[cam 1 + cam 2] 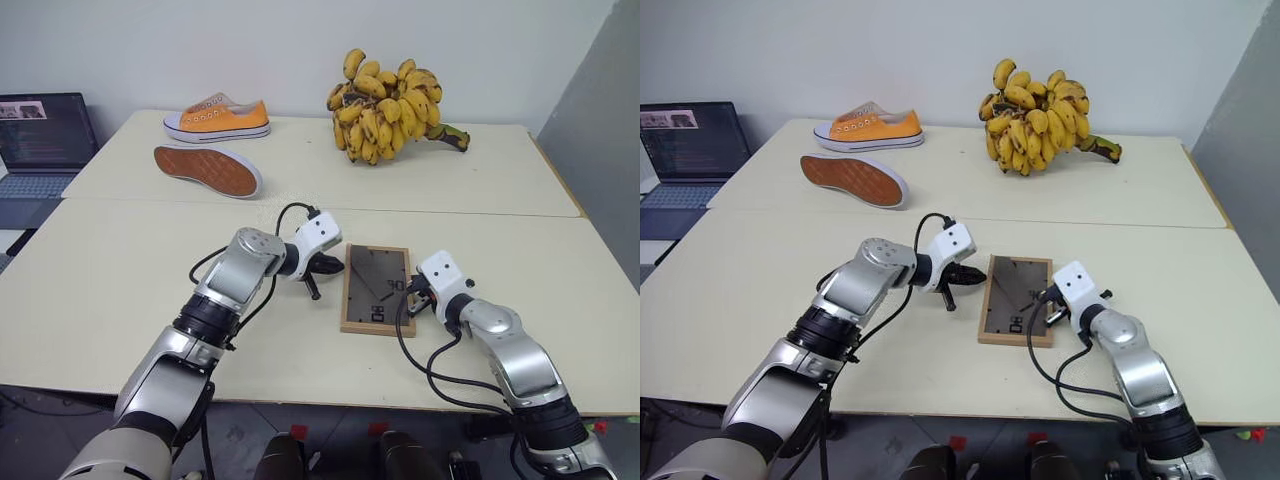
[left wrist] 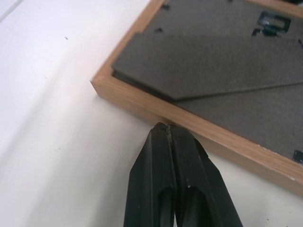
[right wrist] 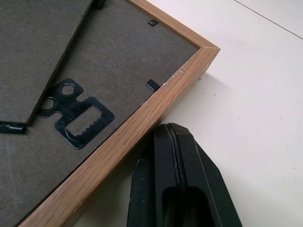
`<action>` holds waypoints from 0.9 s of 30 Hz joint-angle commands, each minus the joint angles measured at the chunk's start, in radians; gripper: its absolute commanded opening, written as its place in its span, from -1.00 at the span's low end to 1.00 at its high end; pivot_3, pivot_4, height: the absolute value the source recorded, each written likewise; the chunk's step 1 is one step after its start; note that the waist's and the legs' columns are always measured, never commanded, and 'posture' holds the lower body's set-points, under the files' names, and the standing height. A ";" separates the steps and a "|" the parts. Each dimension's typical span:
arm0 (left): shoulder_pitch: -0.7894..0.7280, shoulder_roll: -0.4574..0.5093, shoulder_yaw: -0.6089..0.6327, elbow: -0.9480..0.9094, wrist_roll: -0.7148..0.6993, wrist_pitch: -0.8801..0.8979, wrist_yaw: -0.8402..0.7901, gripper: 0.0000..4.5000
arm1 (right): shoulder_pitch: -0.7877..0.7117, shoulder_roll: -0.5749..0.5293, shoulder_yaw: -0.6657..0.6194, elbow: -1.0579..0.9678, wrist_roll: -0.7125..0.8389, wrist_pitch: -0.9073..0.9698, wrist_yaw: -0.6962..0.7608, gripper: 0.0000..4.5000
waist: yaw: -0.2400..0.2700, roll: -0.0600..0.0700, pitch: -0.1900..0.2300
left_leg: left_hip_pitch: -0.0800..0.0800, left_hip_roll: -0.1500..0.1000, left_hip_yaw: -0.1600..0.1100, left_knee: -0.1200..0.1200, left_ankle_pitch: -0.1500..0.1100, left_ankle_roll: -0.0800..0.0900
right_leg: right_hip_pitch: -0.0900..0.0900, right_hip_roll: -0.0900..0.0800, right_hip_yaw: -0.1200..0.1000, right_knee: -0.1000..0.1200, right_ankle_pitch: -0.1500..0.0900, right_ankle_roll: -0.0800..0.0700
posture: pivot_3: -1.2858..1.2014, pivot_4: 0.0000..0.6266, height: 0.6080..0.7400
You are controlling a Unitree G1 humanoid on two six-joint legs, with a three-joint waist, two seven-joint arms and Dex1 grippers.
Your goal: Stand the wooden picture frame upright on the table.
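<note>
The wooden picture frame lies flat on the table, picture side down. Its dark grey back, stand strut and metal hanger face up. My left gripper is shut with nothing in it, and its fingertips rest against the frame's left wooden edge. On the other side, my right gripper is shut and holds nothing. Its fingertips sit right beside the frame's right edge near a corner; I cannot tell whether they touch it.
A big bunch of bananas lies at the back of the far table. An orange shoe stands at the back left, and a second shoe lies on its side nearer. A laptop stands off the table's left.
</note>
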 commanded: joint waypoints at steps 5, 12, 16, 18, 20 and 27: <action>-0.005 0.039 0.170 -0.169 -0.199 0.423 -0.033 -1.00 | 0.003 -0.031 -0.021 -0.029 0.002 -0.038 0.026 -1.00 | -0.002 0.000 0.000 | 0.000 0.000 0.000 0.000 0.000 0.000 | 0.000 0.000 0.000 0.000 0.000 0.000 | 0.03 -0.52 1.00; 0.056 0.139 0.317 -0.257 -0.265 0.575 0.068 -1.00 | 0.068 -0.040 -0.061 -0.089 0.011 -0.039 0.013 -1.00 | -0.003 0.000 0.000 | 0.000 0.001 0.000 0.000 0.000 0.000 | 0.000 0.000 0.000 0.000 0.000 0.000 | 0.03 -0.52 1.00; 0.064 0.103 0.398 -0.281 -0.323 0.749 0.139 -1.00 | 0.120 -0.063 -0.084 -0.115 0.013 -0.048 0.025 -1.00 | 0.007 0.000 0.000 | 0.000 0.000 -0.001 0.000 0.000 0.000 | 0.000 0.000 -0.001 0.000 0.000 0.000 | 0.03 -0.52 1.00; 0.094 0.074 0.425 -0.355 -0.364 0.849 0.161 -1.00 | 0.144 -0.084 -0.101 -0.121 0.016 -0.055 0.038 -1.00 | 0.009 0.000 0.000 | 0.000 0.000 -0.001 0.000 0.000 0.000 | 0.000 0.000 -0.001 0.000 0.000 0.000 | 0.03 -0.52 1.00; 0.120 0.048 0.444 -0.431 -0.404 0.926 0.177 -1.00 | 0.155 -0.099 -0.116 -0.120 0.019 -0.061 0.046 -1.00 | 0.007 0.000 0.000 | 0.000 0.000 -0.001 0.000 0.000 0.000 | 0.000 0.000 -0.001 0.000 0.000 0.000 | 0.03 -0.52 1.00; 0.191 0.060 0.471 -0.445 -0.668 0.981 0.316 -1.00 | 0.171 -0.112 -0.128 -0.104 0.020 -0.080 0.055 -1.00 | 0.002 0.000 0.000 | 0.001 0.001 -0.001 0.000 0.000 0.000 | 0.001 0.000 -0.001 0.001 0.000 0.000 | 0.03 -0.52 1.00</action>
